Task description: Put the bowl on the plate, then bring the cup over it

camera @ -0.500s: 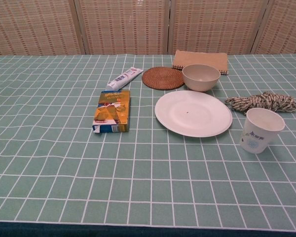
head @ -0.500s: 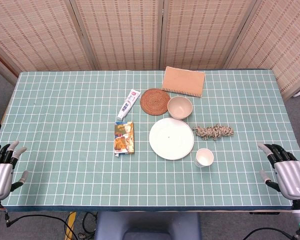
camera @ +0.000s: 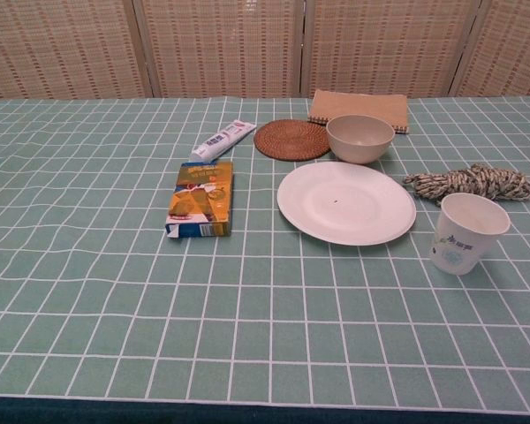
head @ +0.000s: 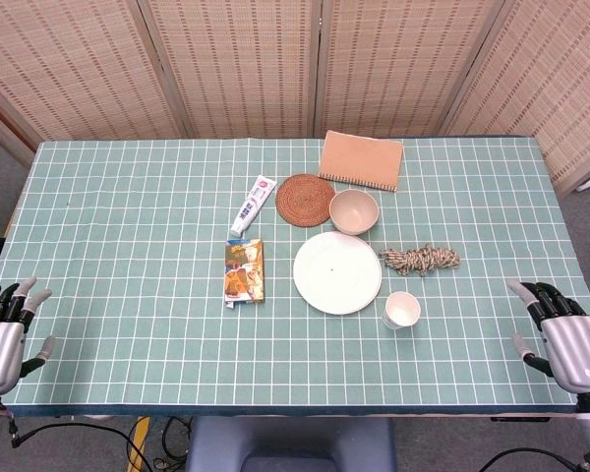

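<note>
Change, item one: my left hand [head: 2,339] sits no lower at the near left edge of the worktop [head: 128,197] than half a second ago; my right hand [head: 568,339] has likewise not dropped at the near right edge. Both are empty, fingers spread apart, touching nothing. Neither shows in the chest view.

Change, item two: none among the objects. Bowl, plate and cup lie exactly where they were. I judge the task not begun; the first reach is yet to come.

Bowl [head: 354,210]: beige, upright, mouth facing up, round, so no long axis to speak of. It stands just beyond the plate at about 1 o'clock from it, close to or touching its rim, and beside the woven coaster [head: 304,199].

Plate [head: 337,271]: white, flat, bare, near worktop centre.

Cup [head: 401,311]: white paper cup, upright, axis vertical, mouth up. At about 4 o'clock from the plate, just beside its rim.

Other stock: notebook [head: 361,159] at 12 o'clock beyond the bowl; coil of rope [head: 420,259] at 3 o'clock from the plate; toothpaste tube [head: 253,205] and small carton [head: 243,270] to its 9 to 10 o'clock.

Judgement: my right hand is nearer both bowl and cup.
</note>
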Tool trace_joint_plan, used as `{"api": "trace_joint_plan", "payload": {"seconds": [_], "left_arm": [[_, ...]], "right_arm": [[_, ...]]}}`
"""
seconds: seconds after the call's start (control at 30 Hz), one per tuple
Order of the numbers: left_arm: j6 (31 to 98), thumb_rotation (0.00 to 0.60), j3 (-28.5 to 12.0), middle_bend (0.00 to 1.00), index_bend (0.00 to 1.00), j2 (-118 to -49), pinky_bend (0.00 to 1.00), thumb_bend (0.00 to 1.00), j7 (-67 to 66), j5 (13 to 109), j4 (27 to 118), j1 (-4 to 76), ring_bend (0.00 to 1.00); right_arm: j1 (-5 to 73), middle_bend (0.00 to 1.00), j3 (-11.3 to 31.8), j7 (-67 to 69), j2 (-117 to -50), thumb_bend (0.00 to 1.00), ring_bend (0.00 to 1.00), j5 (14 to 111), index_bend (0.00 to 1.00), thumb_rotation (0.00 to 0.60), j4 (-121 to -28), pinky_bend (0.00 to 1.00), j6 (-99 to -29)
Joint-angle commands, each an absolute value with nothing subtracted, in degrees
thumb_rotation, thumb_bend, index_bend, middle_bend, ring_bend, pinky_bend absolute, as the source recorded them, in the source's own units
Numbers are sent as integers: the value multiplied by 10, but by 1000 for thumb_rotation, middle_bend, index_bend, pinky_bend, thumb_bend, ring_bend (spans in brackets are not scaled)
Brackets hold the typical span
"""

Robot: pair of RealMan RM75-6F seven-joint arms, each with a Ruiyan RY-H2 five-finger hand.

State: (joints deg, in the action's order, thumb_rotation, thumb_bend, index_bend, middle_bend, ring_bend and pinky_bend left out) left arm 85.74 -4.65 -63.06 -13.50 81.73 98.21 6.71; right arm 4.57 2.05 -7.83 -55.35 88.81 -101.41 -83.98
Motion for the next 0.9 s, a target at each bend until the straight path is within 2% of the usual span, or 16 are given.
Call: {"api": "trace_joint_plan", "payload": {"seconds": [0.03, 0.2, 0.4, 0.67, 0.9], "left_arm": [[858, 600, -47, 11, 188, -630, 0, 325, -134, 818, 982, 67, 87], [858, 600, -46, 11, 188, -630, 0, 326, -131, 818, 981, 66, 86], [861, 600, -45, 11, 188, -630, 0, 326, -128, 817, 978, 63, 86], [870, 600, -44, 11, 188, -630, 0, 326, -121, 818, 974, 56, 87], [875, 600, -42, 11, 188, -629, 0, 326, -119, 817, 973, 49, 86]], "right_arm": [[48, 197, 22, -78, -553, 312, 149, 887, 149, 600, -1014, 304, -836], [65, 197, 30, -76, -548, 312, 150, 881, 149, 600, -1015, 304, -816], [111, 197, 52, -72, -536, 312, 149, 856, 149, 600, -1021, 304, -752], [210, 197, 103, -49, -548, 313, 149, 797, 149, 600, -987, 304, -632], [308, 197, 137, -58, -595, 312, 149, 733, 149, 600, -924, 304, -518]]}}
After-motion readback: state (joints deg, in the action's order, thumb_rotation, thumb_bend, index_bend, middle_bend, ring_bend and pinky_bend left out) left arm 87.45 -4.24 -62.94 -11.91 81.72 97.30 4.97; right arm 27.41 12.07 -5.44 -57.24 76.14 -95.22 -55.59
